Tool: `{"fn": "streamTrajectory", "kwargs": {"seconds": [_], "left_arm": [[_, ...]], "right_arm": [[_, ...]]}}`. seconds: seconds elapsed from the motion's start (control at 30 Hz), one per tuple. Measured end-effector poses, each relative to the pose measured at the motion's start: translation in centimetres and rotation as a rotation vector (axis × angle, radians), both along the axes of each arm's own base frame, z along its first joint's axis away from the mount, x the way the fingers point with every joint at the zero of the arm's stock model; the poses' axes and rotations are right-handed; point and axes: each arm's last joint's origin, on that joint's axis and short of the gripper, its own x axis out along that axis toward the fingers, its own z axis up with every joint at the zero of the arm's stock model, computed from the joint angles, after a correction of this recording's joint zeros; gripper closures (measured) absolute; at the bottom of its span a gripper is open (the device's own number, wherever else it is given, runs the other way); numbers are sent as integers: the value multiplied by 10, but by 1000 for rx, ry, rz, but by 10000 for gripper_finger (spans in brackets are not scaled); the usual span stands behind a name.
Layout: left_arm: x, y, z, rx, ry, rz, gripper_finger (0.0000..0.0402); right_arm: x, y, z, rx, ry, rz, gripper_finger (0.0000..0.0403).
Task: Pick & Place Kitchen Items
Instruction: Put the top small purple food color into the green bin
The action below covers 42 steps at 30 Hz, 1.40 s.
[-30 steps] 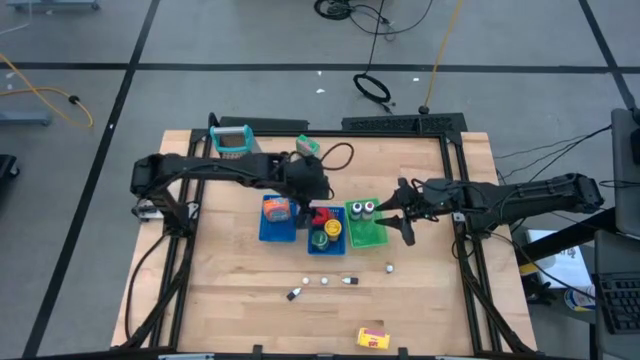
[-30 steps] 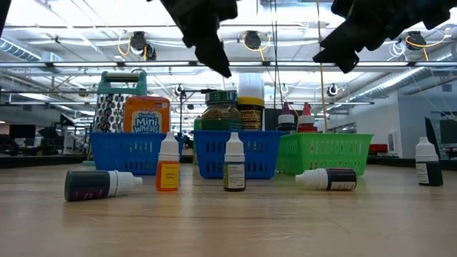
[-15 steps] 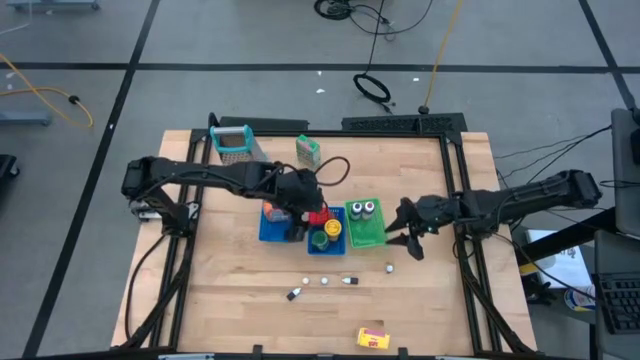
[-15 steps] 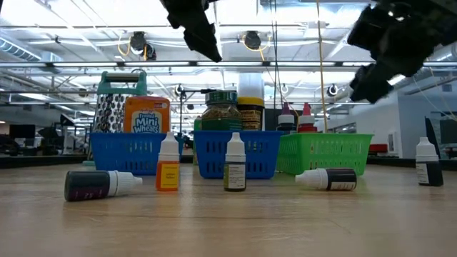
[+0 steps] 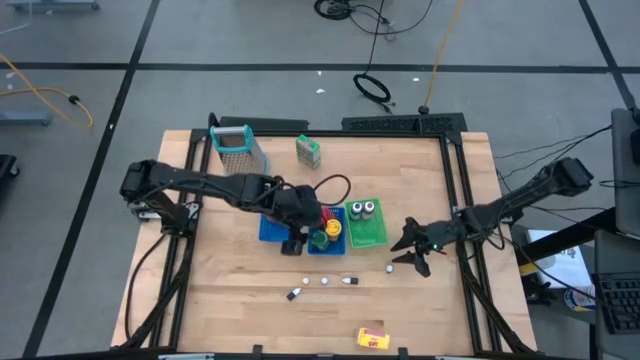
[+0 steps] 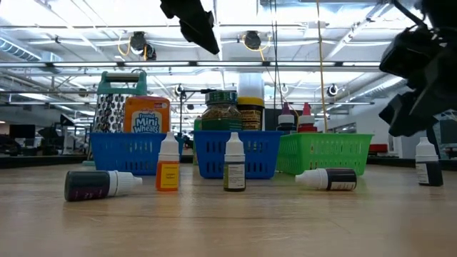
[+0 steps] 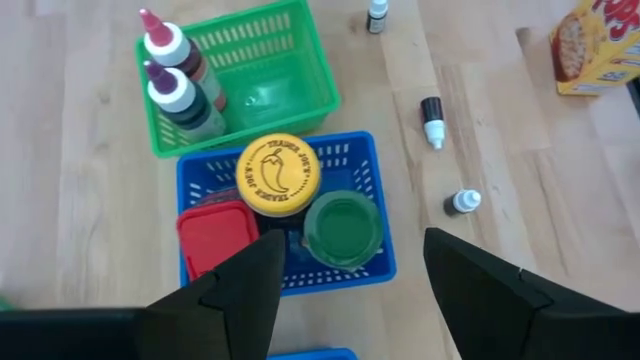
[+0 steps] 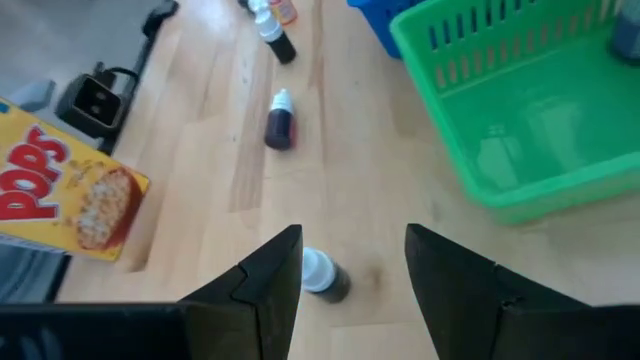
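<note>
The right gripper hovers near the table's right edge, fingers parted and empty, a small white-capped bottle standing just beside it; the left gripper, jaws wide and empty, hangs over the blue basket mid-table.

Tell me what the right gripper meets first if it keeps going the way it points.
Likely the small dropper bottle standing on the table just ahead of the right gripper, between its open fingers; depth is uncertain.
</note>
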Motion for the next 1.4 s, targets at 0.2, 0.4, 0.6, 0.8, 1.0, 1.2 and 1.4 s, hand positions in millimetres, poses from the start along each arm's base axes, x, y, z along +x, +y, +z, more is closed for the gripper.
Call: {"fn": "streamTrajectory", "kwargs": {"seconds": [0.2, 0.4, 0.6, 0.8, 1.0, 1.2, 1.4], "left_arm": [[0, -4, 0, -8, -4, 1, 160], [0, -4, 1, -16, -7, 11, 160], [1, -3, 1, -1, -16, 25, 160], [1, -3, 1, 2, -22, 27, 160], [2, -3, 1, 2, -23, 27, 160], [1, -3, 1, 7, -23, 21, 160], [2, -3, 1, 8, -23, 19, 160]], "right_arm": [[-9, 8, -10, 8, -63, -2, 232], [-15, 16, -15, 0, -97, -7, 232], [-14, 23, -20, -9, -95, 0, 232], [-12, 26, -27, -36, -74, -28, 232], [-8, 28, -33, -28, -62, -39, 232], [-5, 31, -41, -19, -37, -52, 232], [0, 35, -45, -21, -67, -36, 232]]}}
